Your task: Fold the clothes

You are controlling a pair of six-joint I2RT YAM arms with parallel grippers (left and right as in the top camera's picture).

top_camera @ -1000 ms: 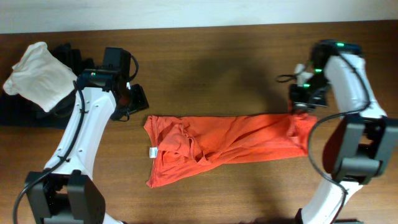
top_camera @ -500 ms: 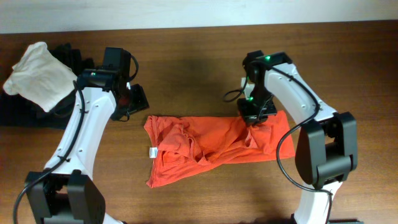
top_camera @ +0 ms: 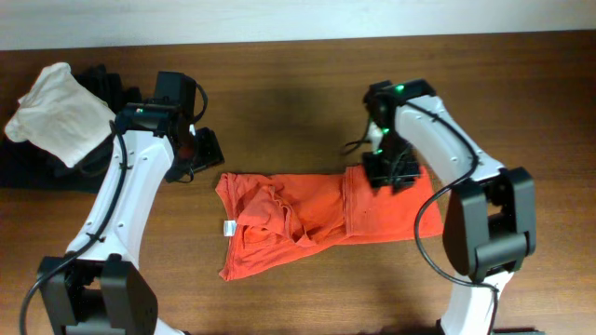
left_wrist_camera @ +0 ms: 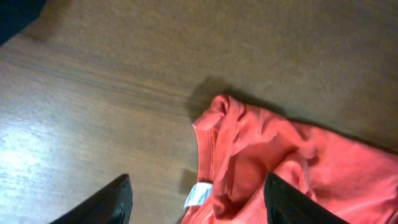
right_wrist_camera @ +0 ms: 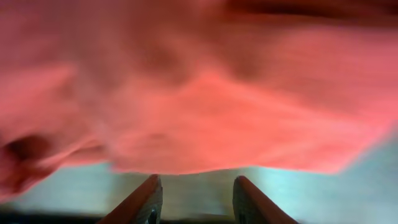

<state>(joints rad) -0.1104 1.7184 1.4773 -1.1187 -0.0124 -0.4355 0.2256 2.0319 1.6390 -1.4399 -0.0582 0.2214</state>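
Note:
An orange garment [top_camera: 317, 219] lies across the middle of the wooden table, its right end folded back over itself with the fold's edge near the centre right. My right gripper [top_camera: 391, 172] hovers over the upper right part of the garment. In the right wrist view it [right_wrist_camera: 198, 180] is open and empty, with the orange cloth [right_wrist_camera: 205, 106] just ahead of the fingers. My left gripper [top_camera: 193, 149] is open above the table beyond the garment's upper left corner. In the left wrist view it [left_wrist_camera: 198, 186] frames the collar [left_wrist_camera: 217, 124] and a white tag [left_wrist_camera: 199, 194].
A cream cloth [top_camera: 51, 112] lies on a dark pile [top_camera: 23, 163] at the far left. Bare wood [top_camera: 298, 102] stretches behind the garment, and a pale strip [top_camera: 279, 19] runs along the back edge.
My right gripper carried the garment's right end leftward, laid it over the middle, let go and backed slightly right. The garment is shorter now. The left arm has not moved.

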